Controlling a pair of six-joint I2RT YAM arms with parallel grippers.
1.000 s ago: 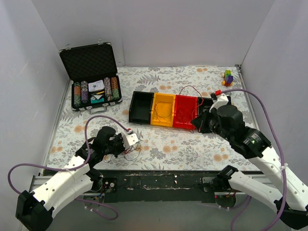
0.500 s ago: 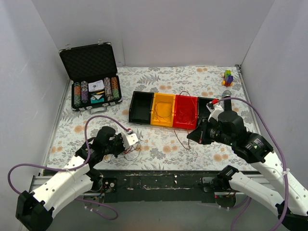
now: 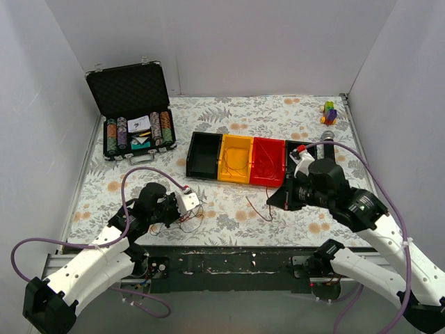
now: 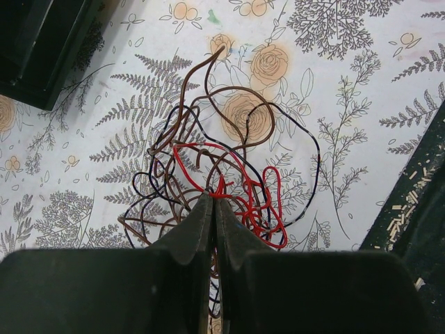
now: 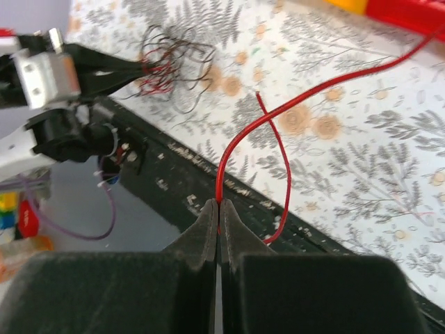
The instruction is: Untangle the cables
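The cables [image 4: 222, 174] lie in a loose knot of red, brown and dark strands on the table [image 3: 229, 115], close to its near edge on the left side. The left gripper [image 4: 213, 200] has its jaws clenched on a few red strands at the knot's near side. One red cable [image 5: 222, 174] is apart from the knot, nearer the middle of the near edge. The right gripper [image 5: 219, 203] grasps it with the jaws pressed tight, and it arcs up and away toward the row of bins [image 3: 236, 179], with a short loop crossing over itself. More thin red strands lie in the yellow and red bins. An open case [image 3: 128, 90] of chips sits at the far left corner.
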